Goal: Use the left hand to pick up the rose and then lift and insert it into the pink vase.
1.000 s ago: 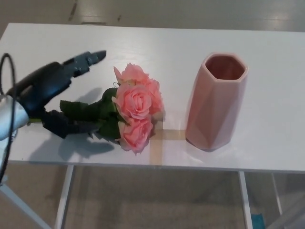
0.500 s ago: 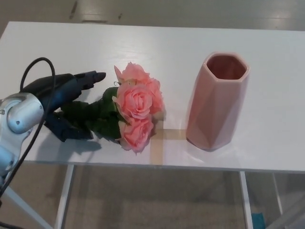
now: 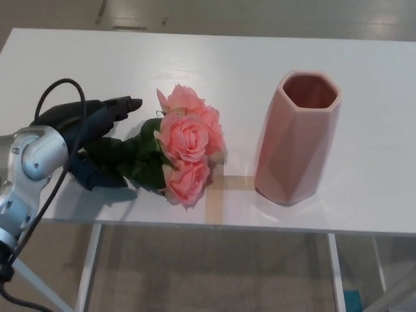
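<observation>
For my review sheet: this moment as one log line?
phase: grasping | left hand: open around rose bunch stems, above table | pink vase: upright, empty | right hand: unseen

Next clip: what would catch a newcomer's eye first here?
The bunch of pink roses lying on its side near the front of the white table, blooms toward the tall pink vase standing upright to the right. At left, the black left robot hand sits over the green leafy stems, fingers spread around them.

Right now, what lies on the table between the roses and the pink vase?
Head view: only bare white table with a strip of tan tape separates the roses from the pink vase.
</observation>
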Controlling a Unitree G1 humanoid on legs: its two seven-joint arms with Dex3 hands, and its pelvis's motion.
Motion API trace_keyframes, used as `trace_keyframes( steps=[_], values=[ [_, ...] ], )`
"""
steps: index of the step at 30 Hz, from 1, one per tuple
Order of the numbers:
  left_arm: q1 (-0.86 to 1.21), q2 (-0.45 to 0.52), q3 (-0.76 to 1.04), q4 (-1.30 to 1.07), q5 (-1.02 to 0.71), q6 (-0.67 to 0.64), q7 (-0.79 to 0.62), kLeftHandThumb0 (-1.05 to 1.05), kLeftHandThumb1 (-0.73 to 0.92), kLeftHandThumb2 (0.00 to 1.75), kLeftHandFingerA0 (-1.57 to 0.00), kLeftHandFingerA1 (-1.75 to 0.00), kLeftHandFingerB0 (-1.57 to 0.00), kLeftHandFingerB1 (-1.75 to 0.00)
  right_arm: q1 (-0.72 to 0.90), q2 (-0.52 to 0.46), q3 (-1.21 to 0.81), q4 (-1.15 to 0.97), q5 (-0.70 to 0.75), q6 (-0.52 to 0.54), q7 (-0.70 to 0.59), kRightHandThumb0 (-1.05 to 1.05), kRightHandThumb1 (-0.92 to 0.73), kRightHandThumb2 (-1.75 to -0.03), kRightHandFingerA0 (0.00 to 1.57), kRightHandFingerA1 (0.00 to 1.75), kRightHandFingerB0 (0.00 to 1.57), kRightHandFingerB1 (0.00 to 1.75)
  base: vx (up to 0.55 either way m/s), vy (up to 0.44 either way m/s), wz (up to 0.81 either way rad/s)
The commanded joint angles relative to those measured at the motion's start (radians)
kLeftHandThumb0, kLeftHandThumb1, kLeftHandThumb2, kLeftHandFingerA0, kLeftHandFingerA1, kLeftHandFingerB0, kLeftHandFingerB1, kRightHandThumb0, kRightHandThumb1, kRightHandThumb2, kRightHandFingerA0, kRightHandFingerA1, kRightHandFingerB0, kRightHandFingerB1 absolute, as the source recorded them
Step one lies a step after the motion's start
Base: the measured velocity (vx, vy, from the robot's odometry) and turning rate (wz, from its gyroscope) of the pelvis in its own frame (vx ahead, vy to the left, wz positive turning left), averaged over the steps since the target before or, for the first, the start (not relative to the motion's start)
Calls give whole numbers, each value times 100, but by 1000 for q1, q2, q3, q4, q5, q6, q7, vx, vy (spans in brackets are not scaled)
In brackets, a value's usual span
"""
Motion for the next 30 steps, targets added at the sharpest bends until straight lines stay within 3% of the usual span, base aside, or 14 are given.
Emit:
trace_keyframes(
  steps=[1, 2, 3, 11, 12, 13, 17, 18, 30],
  values=[
    [-9, -20, -11, 9, 39, 10, 27, -65, 42, 56, 0, -4, 0, -20, 1, -2, -9, 3, 5, 3, 9, -24, -57, -56, 69, 49, 65, 46, 0, 0, 0],
    [-7, -21, -11, 10, 40, 8, 29, -65, 42, 56, 0, -4, 0, -20, 2, -3, -8, 2, 3, 3, 9, -24, -57, -56, 69, 49, 65, 46, 0, 0, 0],
    [-10, -26, -14, 27, 41, 1, 33, -65, 34, 70, 0, -3, 0, -13, 3, -3, -6, 2, 1, 0, 7, -23, -57, -56, 69, 49, 64, 46, 0, 0, 0],
    [-14, -48, -31, 38, 67, 24, 35, -64, 34, 70, 0, -3, 0, -13, 3, -2, -3, 1, -1, 0, 11, -25, -57, -56, 69, 49, 64, 46, 0, 0, 0],
    [-21, -67, -53, 59, 88, 42, 32, -66, 42, 55, 0, -7, 0, -20, -2, -5, -4, 3, -1, 0, 14, -26, -57, -56, 69, 49, 64, 46, 0, 0, 0],
    [-22, -77, -64, 67, 96, 57, 24, -62, 32, 68, 0, -7, 0, -16, -2, -5, -3, 3, -2, 0, 14, -26, -57, -56, 69, 49, 64, 46, 0, 0, 0],
    [-25, -81, -72, 72, 98, 66, 23, -62, 32, 68, 0, -7, 0, -16, -2, -6, -2, 3, -3, 0, 13, -26, -57, -56, 69, 49, 64, 46, 0, 0, 0],
    [-24, -92, -84, 79, 104, 92, 6, -57, 35, 76, 0, -10, 0, -17, -3, -4, -5, 3, 0, 2, 14, -25, -57, -56, 69, 49, 64, 46, 0, 0, 0],
    [-45, -128, -108, 141, 109, 116, 7, -56, 35, 75, 0, -13, 0, -18, -15, -3, -4, 5, -3, 12, 1, -26, -57, -56, 70, 49, 65, 46, 0, 0, 0]
  ],
)
